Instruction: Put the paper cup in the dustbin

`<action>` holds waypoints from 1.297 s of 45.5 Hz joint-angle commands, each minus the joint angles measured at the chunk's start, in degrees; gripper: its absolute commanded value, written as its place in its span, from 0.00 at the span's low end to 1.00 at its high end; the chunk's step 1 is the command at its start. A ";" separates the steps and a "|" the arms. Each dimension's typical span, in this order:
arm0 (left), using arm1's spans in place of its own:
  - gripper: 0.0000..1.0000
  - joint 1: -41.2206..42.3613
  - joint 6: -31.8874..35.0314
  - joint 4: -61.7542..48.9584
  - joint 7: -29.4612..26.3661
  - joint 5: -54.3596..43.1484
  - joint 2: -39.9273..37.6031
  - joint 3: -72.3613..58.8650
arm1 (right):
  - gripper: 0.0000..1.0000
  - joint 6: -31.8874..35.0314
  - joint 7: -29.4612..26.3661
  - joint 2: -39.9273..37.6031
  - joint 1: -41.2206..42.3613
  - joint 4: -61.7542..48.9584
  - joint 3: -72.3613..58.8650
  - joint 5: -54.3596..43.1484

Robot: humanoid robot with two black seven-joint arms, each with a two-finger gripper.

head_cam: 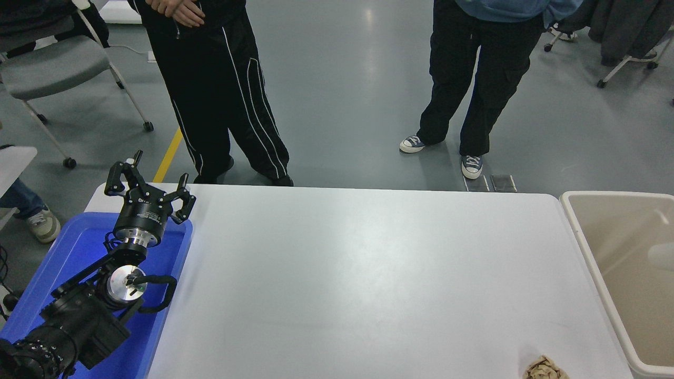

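The beige dustbin (pixel 581 234) stands at the table's right end, cut off by the picture's right edge. A blurred pale white shape that looks like the paper cup (pixel 662 256) sits inside the bin at the right edge, only partly in view. My right arm and gripper are out of view. My left gripper (pixel 150 188) is parked at the lower left over the blue bin, fingers spread open and empty.
A bright blue bin (pixel 73 247) sits under my left arm. A small crumpled brown paper wad (pixel 545 368) lies at the table's front right edge. Two people (pixel 226 89) (pixel 474 79) stand at the far side. A wheeled chair (pixel 47 68) is at the top left.
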 commanded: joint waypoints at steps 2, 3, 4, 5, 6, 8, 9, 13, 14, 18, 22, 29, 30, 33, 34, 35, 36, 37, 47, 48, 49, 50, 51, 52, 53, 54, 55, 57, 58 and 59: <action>1.00 0.00 0.00 0.00 0.00 0.00 0.00 -0.02 | 0.00 -2.83 -0.39 5.50 -2.77 -5.18 1.57 2.93; 1.00 0.00 0.00 0.00 0.00 0.00 0.00 -0.02 | 0.00 -3.00 -0.39 5.76 -2.77 -5.18 1.57 2.94; 1.00 0.00 0.00 0.00 0.00 0.00 0.00 -0.02 | 0.00 -3.18 -0.39 5.94 -2.77 -5.18 1.66 2.94; 1.00 0.00 0.00 0.00 0.00 0.00 0.00 -0.02 | 0.00 -3.35 -0.39 5.94 -2.77 -5.18 1.66 2.94; 1.00 0.00 0.00 0.00 0.00 0.00 0.00 -0.02 | 0.00 -3.53 -0.39 5.94 -2.77 -5.18 1.66 2.94; 1.00 0.00 0.00 0.00 0.00 0.00 0.00 -0.02 | 0.00 -3.62 -0.48 5.94 -2.77 -5.18 1.66 2.94; 1.00 0.00 0.00 0.00 0.00 0.00 0.00 -0.02 | 0.00 -3.62 -0.48 5.94 -2.77 -5.18 1.66 2.94; 1.00 0.00 0.00 0.00 0.00 0.00 0.00 -0.02 | 0.00 -3.88 -0.48 5.94 -2.86 -5.18 1.66 2.94; 1.00 0.00 0.00 0.00 0.00 0.00 0.00 -0.02 | 0.00 -3.88 -0.48 5.94 -2.86 -5.18 1.66 2.94; 1.00 0.00 0.00 0.00 0.00 0.00 0.00 0.07 | 0.00 -3.97 -0.66 5.94 -2.86 -5.18 1.66 2.94; 1.00 0.00 0.00 0.00 0.00 0.00 0.00 -0.02 | 0.00 -4.15 -0.74 5.94 -2.86 -5.26 1.66 2.94; 1.00 0.00 0.00 0.00 0.00 0.00 0.00 -0.02 | 0.78 -6.52 -0.74 5.94 -2.77 -5.35 1.49 2.94; 1.00 0.00 0.00 0.00 0.00 0.00 0.00 -0.02 | 0.81 -6.69 -0.74 5.94 -2.77 -5.35 1.49 2.94; 1.00 0.00 0.00 0.00 0.00 0.00 0.00 -0.02 | 0.99 -6.78 -0.74 6.03 -2.77 -5.26 1.49 2.94; 1.00 0.00 0.00 0.00 0.00 0.00 0.00 -0.02 | 0.99 -6.78 -0.74 6.03 -2.77 -5.26 1.49 2.94; 1.00 0.00 0.00 0.00 0.00 0.00 0.00 -0.02 | 0.99 -6.78 -0.74 6.03 -2.77 -5.26 1.49 2.94; 1.00 0.00 0.00 0.00 0.00 0.00 0.00 -0.02 | 0.99 -6.78 -0.74 6.03 -2.77 -5.26 1.49 2.94; 1.00 0.00 0.00 0.00 0.00 0.00 0.00 -0.02 | 0.99 -6.70 -0.74 6.03 -2.77 -5.26 1.57 2.94; 1.00 0.00 0.00 0.00 0.00 0.00 0.00 -0.02 | 0.99 -7.05 -0.66 6.03 -2.51 -5.26 1.66 2.94; 1.00 0.00 0.00 0.00 0.00 0.00 0.00 -0.02 | 0.99 -6.96 -0.66 6.12 -2.42 -5.26 1.75 2.94; 1.00 0.00 0.00 0.00 0.00 0.00 0.00 -0.02 | 0.99 -6.79 -0.66 6.03 -2.42 -5.26 1.66 2.94; 1.00 0.00 0.00 0.00 0.00 0.00 0.00 -0.02 | 0.99 -6.70 -0.57 6.03 -2.33 -5.26 1.66 2.94; 1.00 0.00 0.00 0.00 0.00 0.00 0.00 -0.02 | 0.99 -6.78 -0.31 6.03 -2.07 -5.26 1.75 2.94; 1.00 0.00 0.00 0.00 0.00 0.00 0.00 -0.02 | 0.99 -6.78 -0.31 6.03 -1.72 -5.35 1.75 2.94; 1.00 0.00 0.00 0.00 0.00 0.00 0.00 -0.02 | 0.99 -6.87 -0.30 5.94 -1.54 -5.35 1.75 2.94; 1.00 0.00 0.00 0.00 0.00 0.00 0.00 -0.02 | 0.99 -6.87 -0.30 5.94 -1.19 -5.35 1.66 2.94; 1.00 0.00 0.00 0.00 0.00 0.00 0.00 -0.02 | 0.99 -6.70 -0.30 5.94 -0.76 -5.35 1.66 2.94; 1.00 0.00 0.00 0.00 0.00 0.00 0.00 -0.02 | 0.99 -6.52 -0.30 6.03 0.21 -5.26 1.49 2.94; 1.00 0.00 0.00 0.00 0.00 0.00 0.00 -0.02 | 0.99 -6.35 -0.30 6.03 0.30 -5.26 1.49 2.94; 1.00 0.00 0.00 0.00 0.00 0.00 0.00 -0.02 | 0.99 -6.17 -0.30 6.03 0.30 -5.26 1.31 2.94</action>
